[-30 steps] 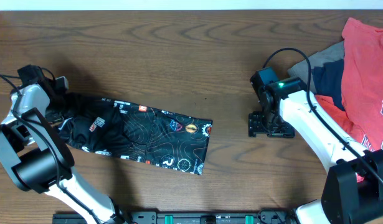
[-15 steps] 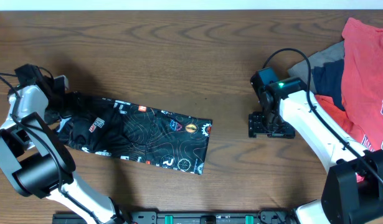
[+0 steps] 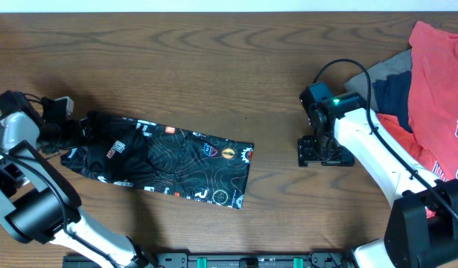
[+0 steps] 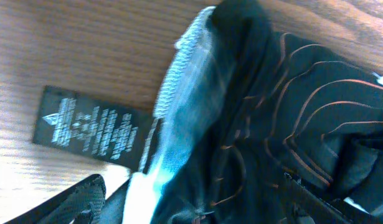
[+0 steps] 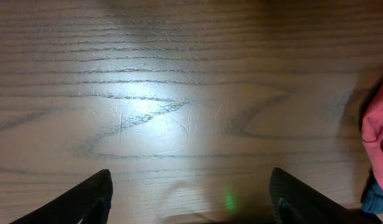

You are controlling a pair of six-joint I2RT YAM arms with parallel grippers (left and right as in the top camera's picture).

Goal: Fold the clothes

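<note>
The clothes, one black jersey (image 3: 176, 160) with fine orange lines and small logos, lie in a long folded strip on the left half of the table. My left gripper (image 3: 71, 134) is at the strip's left end, low over the fabric. In the left wrist view the jersey (image 4: 291, 112) fills the right side, with a pale mesh band (image 4: 179, 81) and a black care label (image 4: 85, 127) lying on the wood. The left gripper (image 4: 197, 202) is open, its fingers wide apart with loose fabric between them. My right gripper (image 3: 323, 151) (image 5: 191, 199) is open over bare wood, well right of the jersey.
A heap of other garments sits at the right edge: a red T-shirt (image 3: 437, 89) over grey and navy pieces (image 3: 389, 93). Its red edge (image 5: 378, 124) shows in the right wrist view. The right arm's cable loops above its wrist.
My left gripper has gone from shut to open, letting go of the jersey's left end, and the arm has shifted left and slightly down. The right arm has not moved.
</note>
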